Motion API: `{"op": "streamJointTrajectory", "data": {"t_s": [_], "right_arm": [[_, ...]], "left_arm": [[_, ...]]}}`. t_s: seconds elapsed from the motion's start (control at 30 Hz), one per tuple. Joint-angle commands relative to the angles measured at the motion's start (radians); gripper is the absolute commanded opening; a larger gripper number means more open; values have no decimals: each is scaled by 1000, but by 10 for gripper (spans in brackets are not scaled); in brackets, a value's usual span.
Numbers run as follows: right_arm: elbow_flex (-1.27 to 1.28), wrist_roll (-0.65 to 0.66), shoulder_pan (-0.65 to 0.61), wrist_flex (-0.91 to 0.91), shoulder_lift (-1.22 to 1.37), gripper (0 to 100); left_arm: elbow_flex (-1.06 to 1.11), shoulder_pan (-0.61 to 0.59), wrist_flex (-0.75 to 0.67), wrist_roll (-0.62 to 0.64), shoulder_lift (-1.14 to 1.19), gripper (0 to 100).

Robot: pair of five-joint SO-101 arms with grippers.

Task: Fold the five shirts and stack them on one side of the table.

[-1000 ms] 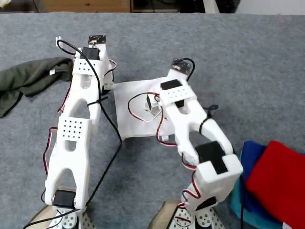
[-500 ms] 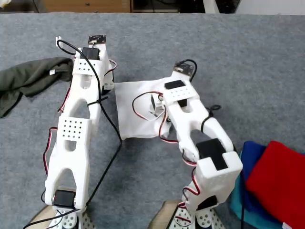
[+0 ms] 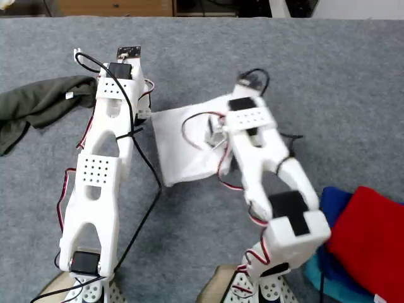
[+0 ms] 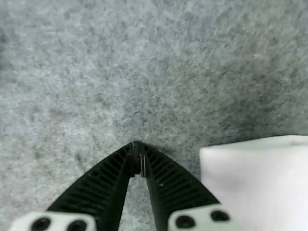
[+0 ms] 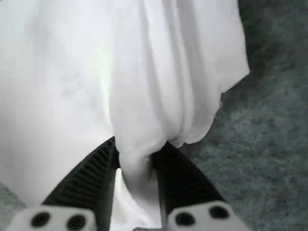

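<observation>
Table cover: grey fuzzy felt-like mat (image 3: 328, 76), spread across the whole tabletop.
Background: light brown wooden furniture front (image 3: 113, 7), beyond the mat's far edge.

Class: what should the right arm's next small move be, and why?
Probably drag the white shirt toward the red-topped stack: the right gripper is shut on its bunched edge, and the left gripper sits shut beside it, holding nothing.

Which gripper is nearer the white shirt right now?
Right. The right gripper is shut on a fold of the white shirt; the left gripper sits shut over the mat beside its corner, not touching.
</observation>
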Motion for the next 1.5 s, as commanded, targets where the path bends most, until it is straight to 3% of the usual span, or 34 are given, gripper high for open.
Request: {"op": "streamJointTrajectory", "data": {"t_s": [0.0,0.27,0.63,0.87,1.07,1.27,1.47], "right_arm": [[-48,107,88,18,-153,4],[-51,310,280,302,-323,4],[-51,595,705,522,-671,4],[-45,804,1104,532,-717,4],[-44,954,1346,512,-717,4],[7,1068,1526,451,-717,4],[31,1119,1604,420,-717,4]], "left_arm": [[-78,-40,-12,-2,-7,19],[-100,-84,-38,2,-5,19],[-100,-81,-37,2,-5,19],[-100,-81,-37,2,-5,19],[-100,-78,-37,2,-5,19],[-100,-78,-38,2,-5,19],[-100,-77,-38,2,-5,19]]}}
